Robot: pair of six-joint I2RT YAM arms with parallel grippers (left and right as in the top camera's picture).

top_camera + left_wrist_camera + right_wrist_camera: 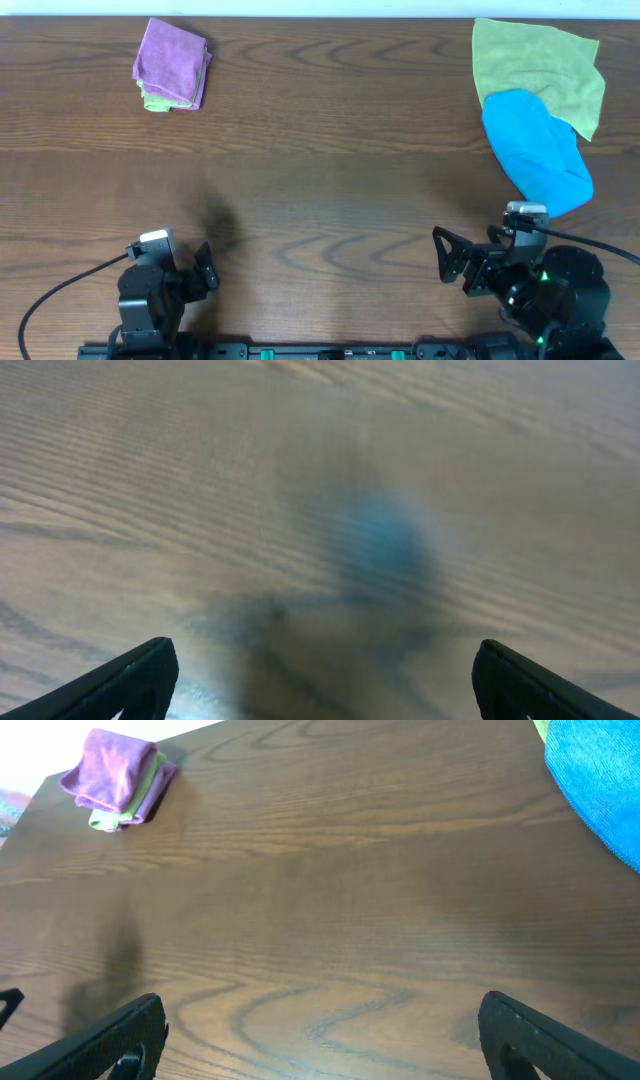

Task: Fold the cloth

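Both wide and empty, the left claw point(320, 678) and right claw point(320, 1030) sit well apart from the cloth point(172, 60) (bunched atop a yellow-green cloth point(153, 101)) — a deep pinch could lift both.

Robot lab workbench, plain dark wood-grain table point(330, 190), two black arms, left arm point(150, 295) and right arm point(555, 295), mounted on a rail point(300, 352) along the near edge, loose black cable point(45, 300), green indicator light point(545, 277), purple cloth point(172, 60), yellow-green cloth point(545, 60) and blue cloth point(540, 150) at the far corners
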